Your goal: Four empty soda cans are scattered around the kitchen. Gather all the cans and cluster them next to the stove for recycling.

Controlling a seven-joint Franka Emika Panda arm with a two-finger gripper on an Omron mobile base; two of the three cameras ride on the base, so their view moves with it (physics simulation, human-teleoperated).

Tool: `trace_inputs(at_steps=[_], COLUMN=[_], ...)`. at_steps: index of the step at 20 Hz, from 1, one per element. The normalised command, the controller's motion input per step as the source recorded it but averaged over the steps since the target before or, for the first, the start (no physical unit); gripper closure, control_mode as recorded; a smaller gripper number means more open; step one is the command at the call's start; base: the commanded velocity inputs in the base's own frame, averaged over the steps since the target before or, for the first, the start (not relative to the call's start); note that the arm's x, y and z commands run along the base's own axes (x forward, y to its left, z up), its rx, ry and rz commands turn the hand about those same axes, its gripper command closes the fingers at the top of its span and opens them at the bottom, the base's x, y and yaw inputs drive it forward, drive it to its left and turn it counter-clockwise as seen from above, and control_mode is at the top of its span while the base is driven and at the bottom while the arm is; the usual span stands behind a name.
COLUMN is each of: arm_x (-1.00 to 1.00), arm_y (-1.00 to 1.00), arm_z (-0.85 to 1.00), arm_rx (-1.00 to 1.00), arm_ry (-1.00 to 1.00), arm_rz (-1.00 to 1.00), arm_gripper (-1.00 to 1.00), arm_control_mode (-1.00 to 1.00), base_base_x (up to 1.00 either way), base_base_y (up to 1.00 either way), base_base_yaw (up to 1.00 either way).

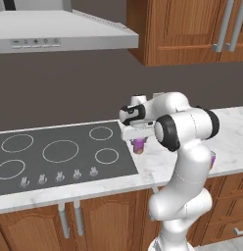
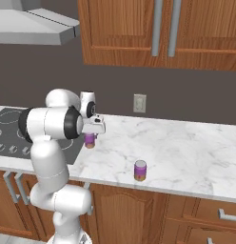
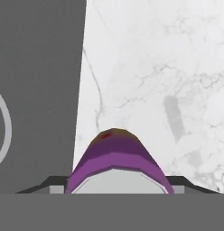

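Right base view shows a second can (image 2: 140, 170).

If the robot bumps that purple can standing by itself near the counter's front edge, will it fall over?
Probably. The lone can stands upright, taller than it is wide, so a knock near its top might tip it. Once down, its round body would likely roll on the smooth marble counter. It is small, so probably light.

Grey range hood (image 1: 64, 30), wooden wall cabinets (image 2: 158, 33), wall outlet (image 2: 139, 103).
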Motion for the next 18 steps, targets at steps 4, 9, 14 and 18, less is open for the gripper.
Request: trace_inputs(at_steps=[4,9,14,18], arm_x=[-0.10,-0.09,-0.21,-0.33], arm_y=[0.00,0.00,0.00,0.00], arm_z=[0.11,0.11,0.01,0.07], arm_rx=[0.00,0.00,0.00,0.00], arm_ry=[0.00,-0.01,-0.04,-0.03], arm_rz=[-0.02,-0.03,-0.02,-0.02], arm_gripper=[-1.00,-1.00,-1.00,-1.00], arm_control_mode=[-1.00,-1.00,-1.00,-1.00], base_base_x=[0.00,0.00,0.00,0.00], base_base_y=[0.00,0.00,0.00,0.00], base_base_yaw=[0.00,0.00,0.00,0.00])
